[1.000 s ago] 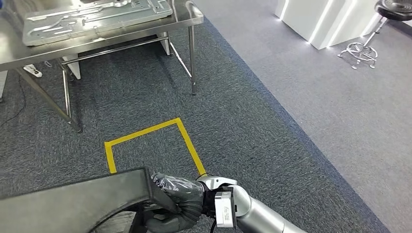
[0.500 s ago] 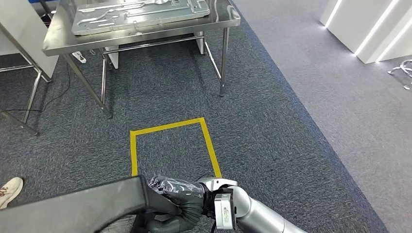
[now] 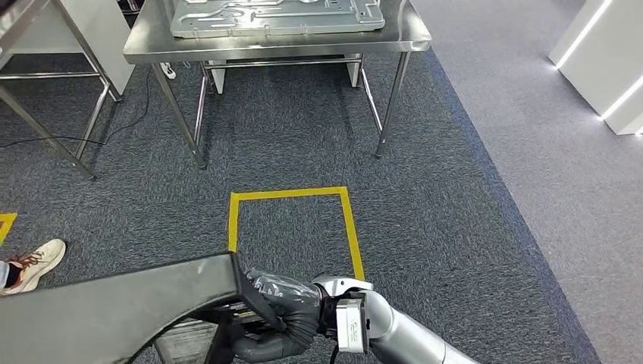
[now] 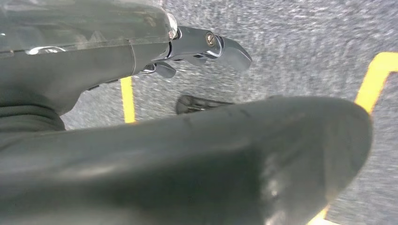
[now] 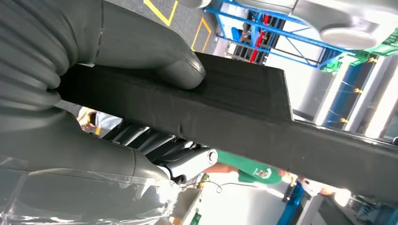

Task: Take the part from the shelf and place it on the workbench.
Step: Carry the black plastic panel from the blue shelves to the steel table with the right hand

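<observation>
The right hand carries one dark part (image 3: 114, 307), a long flat black piece held low in front of the robot, above the carpet floor (image 3: 425, 197). The right hand (image 3: 277, 315) grips the part's near end: in the right wrist view its thumb (image 5: 155, 56) presses on one broad face while the darker fingers (image 5: 141, 138) wrap under the opposite face, so the edge sits between them. The left hand (image 4: 70, 56) stands open in the left wrist view; its fingers (image 4: 220, 44) do not close on the part. Ahead stands a steel tabletop (image 3: 152, 42) bearing a pressed metal panel (image 3: 273, 15). A yellow tape outline (image 3: 292, 195) marks the floor between robot and tabletop. A person's shoe (image 3: 34, 263) shows at left.
</observation>
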